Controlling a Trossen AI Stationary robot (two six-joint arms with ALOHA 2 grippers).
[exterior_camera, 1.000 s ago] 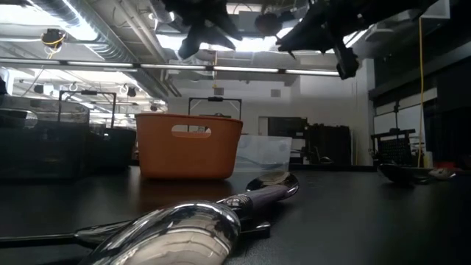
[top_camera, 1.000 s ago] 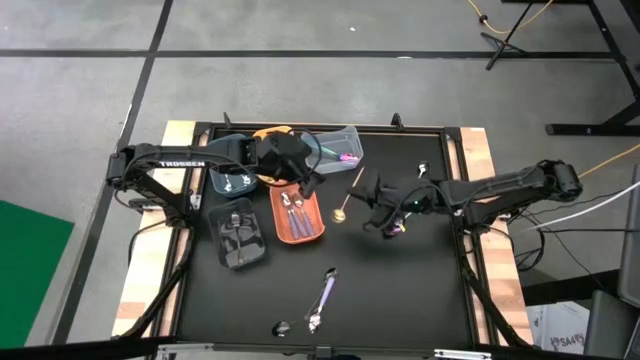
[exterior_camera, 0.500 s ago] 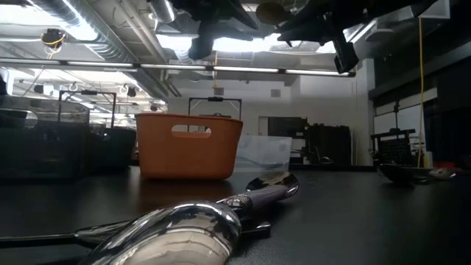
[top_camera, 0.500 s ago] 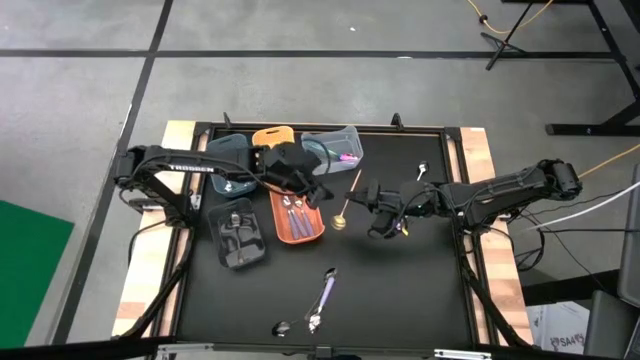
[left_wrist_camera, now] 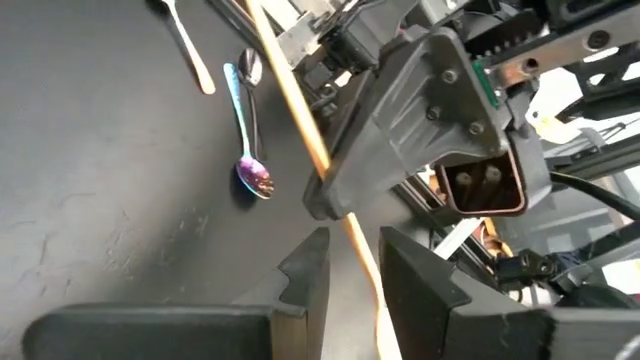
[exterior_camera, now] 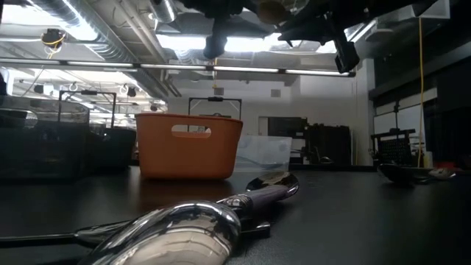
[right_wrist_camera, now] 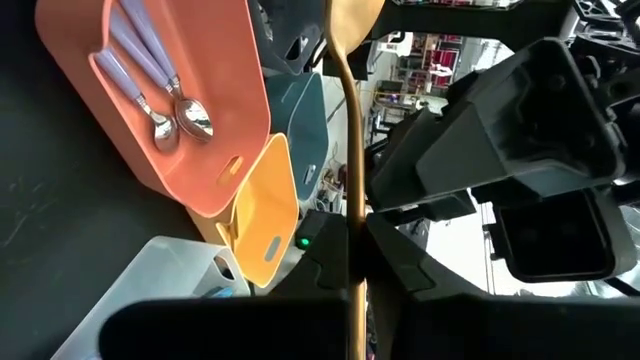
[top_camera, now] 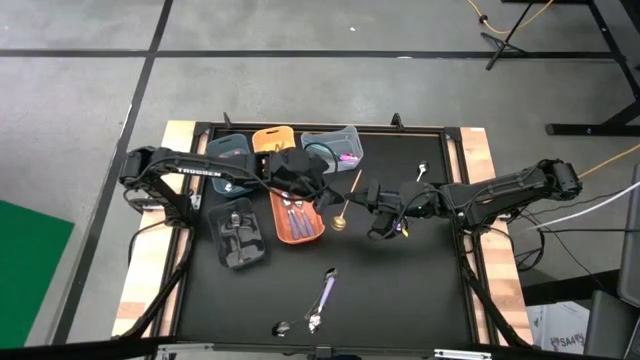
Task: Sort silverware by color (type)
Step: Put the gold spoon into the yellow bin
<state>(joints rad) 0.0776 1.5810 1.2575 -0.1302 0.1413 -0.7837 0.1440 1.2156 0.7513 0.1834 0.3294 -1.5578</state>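
Gripper on our left [top_camera: 322, 192] had closed in, fingers parted around the slim gold spoon [top_camera: 349, 196] our right gripper [top_camera: 368, 208] clamped.

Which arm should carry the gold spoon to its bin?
Left, probably. Right gripper holds the gold spoon mid-table; left gripper's open fingers straddle its handle, and that arm is beside the bins.

Overhead view is evenly lit and sharp, my arms throwing only soft shadows on the matte black tabletop [top_camera: 400, 290]. Low view is backlit by bright ceiling lights [exterior_camera: 243, 44], so my arms go to silhouette, and the near spoon bowl [exterior_camera: 176, 232] is blurred with glare. Wrist views are dimmer, close parts out of focus.
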